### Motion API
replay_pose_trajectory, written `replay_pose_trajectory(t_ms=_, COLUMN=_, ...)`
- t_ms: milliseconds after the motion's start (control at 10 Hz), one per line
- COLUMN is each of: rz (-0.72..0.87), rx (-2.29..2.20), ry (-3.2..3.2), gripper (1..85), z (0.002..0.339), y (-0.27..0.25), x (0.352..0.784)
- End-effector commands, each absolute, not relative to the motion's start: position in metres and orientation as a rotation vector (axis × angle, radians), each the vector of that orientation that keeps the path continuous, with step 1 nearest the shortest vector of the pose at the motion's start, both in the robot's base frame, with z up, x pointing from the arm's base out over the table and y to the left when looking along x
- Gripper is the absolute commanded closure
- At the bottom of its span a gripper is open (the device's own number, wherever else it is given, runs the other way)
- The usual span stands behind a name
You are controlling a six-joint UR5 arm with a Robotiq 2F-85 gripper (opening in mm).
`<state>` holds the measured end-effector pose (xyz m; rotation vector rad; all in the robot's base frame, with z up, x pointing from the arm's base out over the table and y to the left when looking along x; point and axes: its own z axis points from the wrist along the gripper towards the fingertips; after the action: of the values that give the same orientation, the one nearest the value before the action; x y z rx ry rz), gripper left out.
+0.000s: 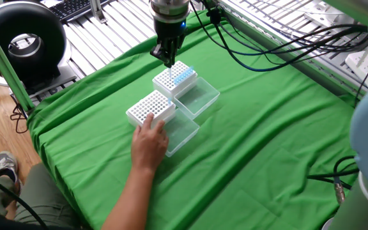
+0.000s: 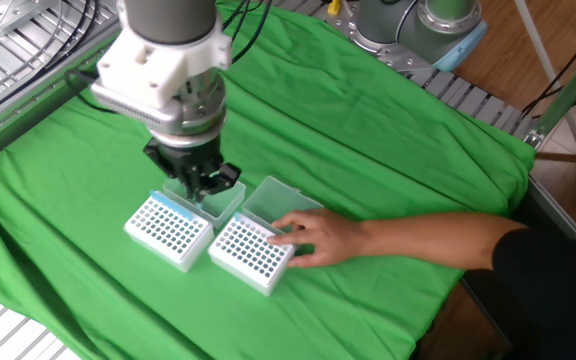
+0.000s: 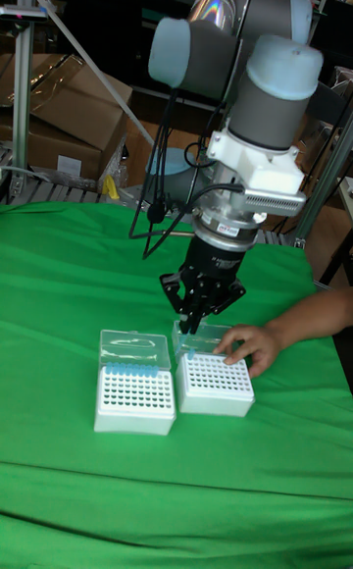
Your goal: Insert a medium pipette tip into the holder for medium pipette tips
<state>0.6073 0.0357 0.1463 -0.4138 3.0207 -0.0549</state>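
Note:
Two white racks with hole grids stand side by side on the green cloth, clear lids folded open behind them. The rack with a blue strip (image 1: 175, 78) (image 2: 168, 231) (image 3: 135, 398) looks like the holder for medium pipette tips. My gripper (image 1: 168, 62) (image 2: 200, 188) (image 3: 192, 322) hangs just above its back edge and lid, fingers pressed together. A thin pale medium pipette tip (image 1: 170, 69) seems to point down from them; it is too small to see well. The look-alike rack (image 1: 150, 109) (image 2: 251, 256) (image 3: 214, 384) is beside it.
A person's hand (image 1: 149, 137) (image 2: 313, 234) (image 3: 246, 342) rests on the look-alike rack, the arm reaching in over the table edge. A black round device (image 1: 24, 39) stands off the table's corner. Cables (image 1: 248, 61) trail over the cloth behind my arm.

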Motion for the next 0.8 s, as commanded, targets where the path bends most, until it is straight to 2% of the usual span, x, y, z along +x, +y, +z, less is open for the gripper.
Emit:
replay_pose_trajectory(t_ms=0, rz=-0.044, rx=-0.431, ry=2.992, gripper=83.7, z=0.132, y=0.030, x=0.620)
replay_pose_trajectory(t_ms=700, rz=-0.030, rx=-0.421, ry=2.976, gripper=83.7, z=0.117, y=0.030, x=0.617)
